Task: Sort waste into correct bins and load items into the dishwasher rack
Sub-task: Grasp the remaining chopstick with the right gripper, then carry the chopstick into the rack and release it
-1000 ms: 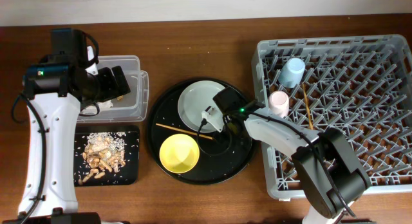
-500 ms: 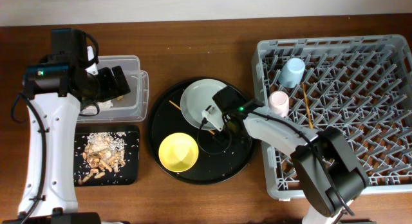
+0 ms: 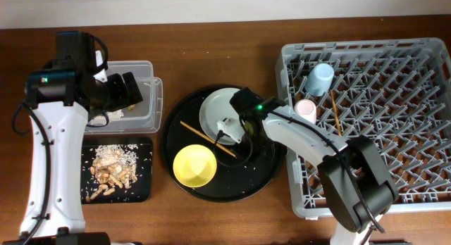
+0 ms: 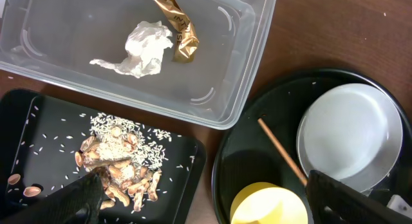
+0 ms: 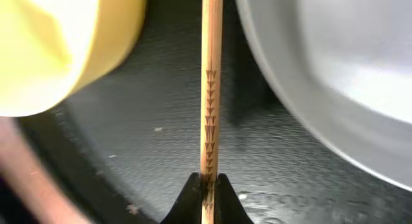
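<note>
Plainly the weak point is the grip: the right fingers (image 5: 192,201) are pinched shut on the very end of the chopstick (image 5: 211,89), which stretches across the round black tray (image 3: 268,171) between the yellow bowl (image 3: 194,166) and the plate (image 3: 220,111). With so much length hanging free, a lift could let it swivel or slip out — or its far end could catch the bowl's rim. The left fingers (image 4: 77,201) gape wide above the tub (image 4: 64,31) and hold nothing.

Overhead, your right arm (image 3: 303,132) hides one end of the chopstick (image 3: 204,136). The left wrist view's bottom edge crops the bowl (image 4: 267,205), and its top edge crops the tub (image 4: 244,69).
</note>
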{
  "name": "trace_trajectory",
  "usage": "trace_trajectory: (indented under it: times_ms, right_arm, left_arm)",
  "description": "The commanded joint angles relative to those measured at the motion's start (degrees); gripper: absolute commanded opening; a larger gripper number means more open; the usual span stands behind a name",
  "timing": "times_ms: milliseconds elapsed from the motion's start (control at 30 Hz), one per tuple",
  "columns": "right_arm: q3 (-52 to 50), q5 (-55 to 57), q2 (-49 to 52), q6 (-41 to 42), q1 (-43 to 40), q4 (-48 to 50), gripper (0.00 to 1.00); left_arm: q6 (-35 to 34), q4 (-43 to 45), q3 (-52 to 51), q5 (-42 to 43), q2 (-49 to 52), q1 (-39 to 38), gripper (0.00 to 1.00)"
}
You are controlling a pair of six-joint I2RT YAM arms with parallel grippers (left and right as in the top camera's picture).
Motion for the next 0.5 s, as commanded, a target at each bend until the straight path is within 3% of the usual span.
trace_trajectory:
  times_ms: [0, 467]
  right_arm:
    - [1.14, -5.53, 0.31, -2.08, 0.31, -1.55, 0.04]
    - [6.25, -8.24, -8.7, 1.2, -2.25, -5.79, 0.04]
  left_arm:
    - [0.02, -0.07, -0.04, -0.59, -0.48, -0.13, 1.0]
    - [0.02, -0.04, -0.04, -0.61, -0.48, -0.11, 1.0]
